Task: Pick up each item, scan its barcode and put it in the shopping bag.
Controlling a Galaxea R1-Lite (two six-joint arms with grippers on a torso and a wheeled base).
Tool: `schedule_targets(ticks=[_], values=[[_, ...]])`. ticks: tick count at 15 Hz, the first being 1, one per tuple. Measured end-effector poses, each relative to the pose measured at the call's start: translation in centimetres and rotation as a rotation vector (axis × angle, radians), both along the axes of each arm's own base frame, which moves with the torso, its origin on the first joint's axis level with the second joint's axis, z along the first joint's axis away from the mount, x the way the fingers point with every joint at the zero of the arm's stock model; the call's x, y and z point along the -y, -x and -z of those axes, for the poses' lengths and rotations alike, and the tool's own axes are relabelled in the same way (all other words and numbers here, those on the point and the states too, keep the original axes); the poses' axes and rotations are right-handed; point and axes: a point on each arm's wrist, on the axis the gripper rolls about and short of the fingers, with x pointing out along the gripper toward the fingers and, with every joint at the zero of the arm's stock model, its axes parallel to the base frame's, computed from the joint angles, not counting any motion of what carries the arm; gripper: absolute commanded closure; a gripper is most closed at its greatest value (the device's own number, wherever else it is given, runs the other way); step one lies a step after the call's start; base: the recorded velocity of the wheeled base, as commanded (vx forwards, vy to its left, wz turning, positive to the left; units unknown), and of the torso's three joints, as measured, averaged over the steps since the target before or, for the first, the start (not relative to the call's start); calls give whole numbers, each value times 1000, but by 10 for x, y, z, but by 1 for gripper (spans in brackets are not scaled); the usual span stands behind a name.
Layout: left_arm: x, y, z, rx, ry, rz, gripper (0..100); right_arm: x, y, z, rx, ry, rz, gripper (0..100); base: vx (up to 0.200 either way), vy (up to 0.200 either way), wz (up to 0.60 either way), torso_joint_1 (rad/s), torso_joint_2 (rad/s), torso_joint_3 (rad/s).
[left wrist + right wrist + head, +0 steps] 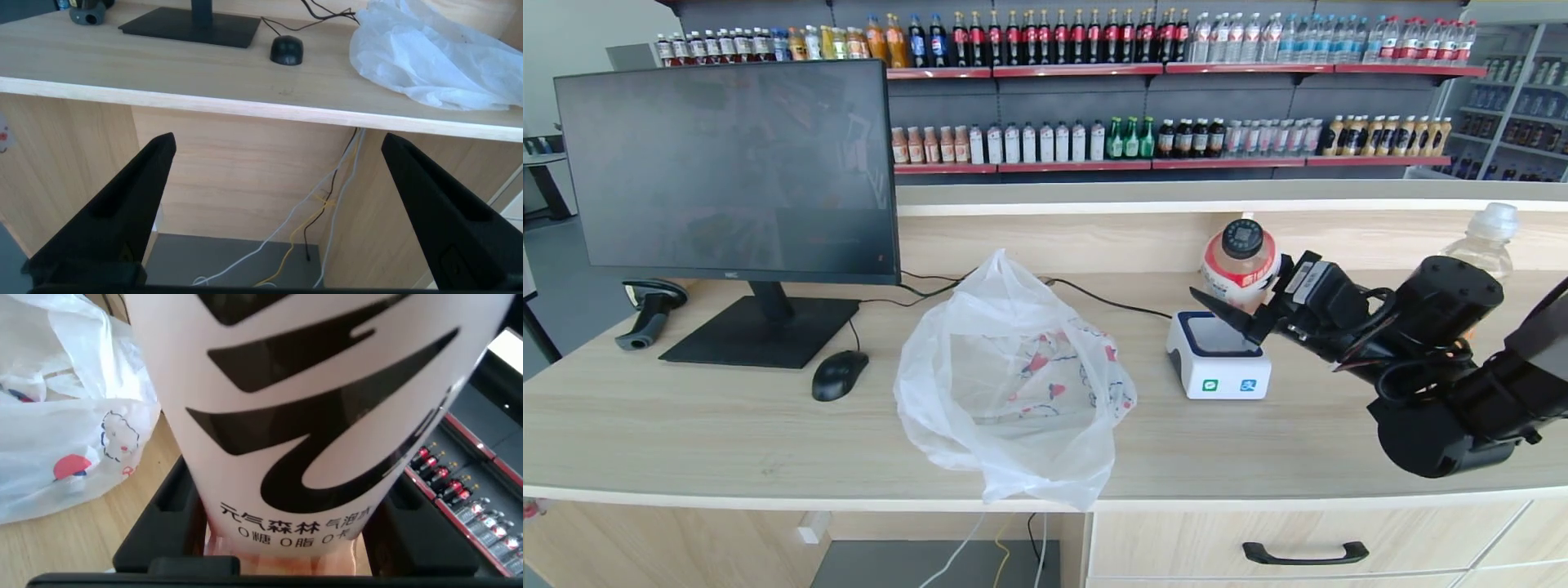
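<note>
Pink-and-white bottle (1239,265), dark cap, was up off the counter (686,425), tilted, just behind the white scanner (1218,359). Clear shopping bag (1013,384) w/ red print sat crumpled mid-counter, left of the scanner. 2nd bottle (1486,241), clear w/ white cap, stood far right.

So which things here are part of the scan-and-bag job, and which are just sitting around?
Job: dark-capped bottle in the right gripper; white scanner box; shopping bag; clear bottle farther right.
Idle: monitor; mouse; handheld scanner; shelf drinks.
</note>
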Motion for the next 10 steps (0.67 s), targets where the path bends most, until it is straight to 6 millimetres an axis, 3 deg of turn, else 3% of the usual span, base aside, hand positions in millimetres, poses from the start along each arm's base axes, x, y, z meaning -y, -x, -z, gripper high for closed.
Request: schedule_targets(ticks=[5,10], values=[[0,0,0,0,0,0,0,-2,23,-29,2,-112,66,100,0,0,0,0,0,0],[0,0,0,0,0,0,0,-10,61,-50,-121,-403,187,100,0,0,0,0,0,0]])
